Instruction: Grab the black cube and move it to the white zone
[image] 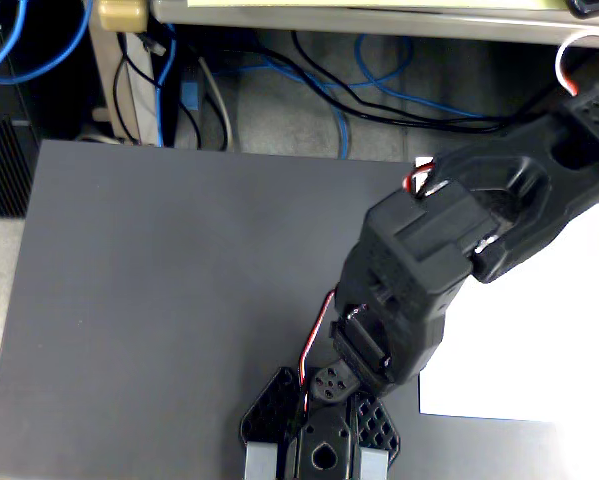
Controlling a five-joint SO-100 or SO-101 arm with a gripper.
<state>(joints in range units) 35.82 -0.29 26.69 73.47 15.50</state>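
Glossy black arm (429,270) (red-white wiring)

Even, soft indoor light; white sheet (539,330) overexposed at right, whole picture slightly blurred, low resolution

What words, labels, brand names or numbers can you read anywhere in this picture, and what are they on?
None can be read.
The glossy black plastic robot arm shows no lettering.
The dark grey mat and the plain white rectangular sheet are blank.
The blue connector among the cables behind the mat is too blurred to show any marking.
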